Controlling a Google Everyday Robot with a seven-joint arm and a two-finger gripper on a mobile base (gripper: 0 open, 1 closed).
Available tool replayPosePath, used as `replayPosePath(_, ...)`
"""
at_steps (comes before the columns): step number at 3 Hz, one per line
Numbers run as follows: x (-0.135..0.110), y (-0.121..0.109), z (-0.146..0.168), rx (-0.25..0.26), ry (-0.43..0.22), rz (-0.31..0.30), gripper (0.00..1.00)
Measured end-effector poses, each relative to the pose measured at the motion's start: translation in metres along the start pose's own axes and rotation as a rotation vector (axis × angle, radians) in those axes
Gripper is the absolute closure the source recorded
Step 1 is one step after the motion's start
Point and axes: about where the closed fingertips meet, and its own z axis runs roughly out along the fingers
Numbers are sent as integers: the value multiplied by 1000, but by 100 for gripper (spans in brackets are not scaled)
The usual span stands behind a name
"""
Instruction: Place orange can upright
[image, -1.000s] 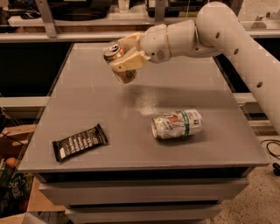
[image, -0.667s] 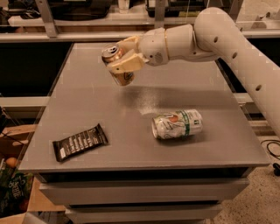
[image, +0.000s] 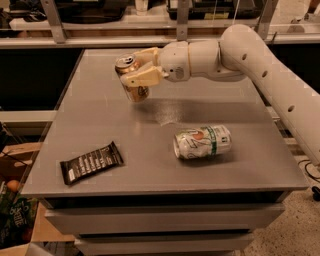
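The gripper (image: 131, 67), jaws clamped on the orange can (image: 136, 92), has edged left and lower toward the table (image: 100, 130), upper centre, readying set-down.

Grey table (image: 100, 125), flat top. White can (image: 202, 142) on its side, right of centre. Dark wrapper (image: 91, 162) flat on table, left of white can, nearer front edge, well apart. Gripper (image: 131, 67) over table beyond white can, to left, clamped on tilted orange can (image: 136, 92).
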Motion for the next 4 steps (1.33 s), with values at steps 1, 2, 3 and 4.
replayPosePath(1,6,-1,3,-5,-34,31,100)
replayPosePath(2,12,-2,4,-8,-60,62,84)
replayPosePath(3,15,-4,5,-12,-86,77,60)
replayPosePath(4,16,-5,5,-15,-100,82,36)
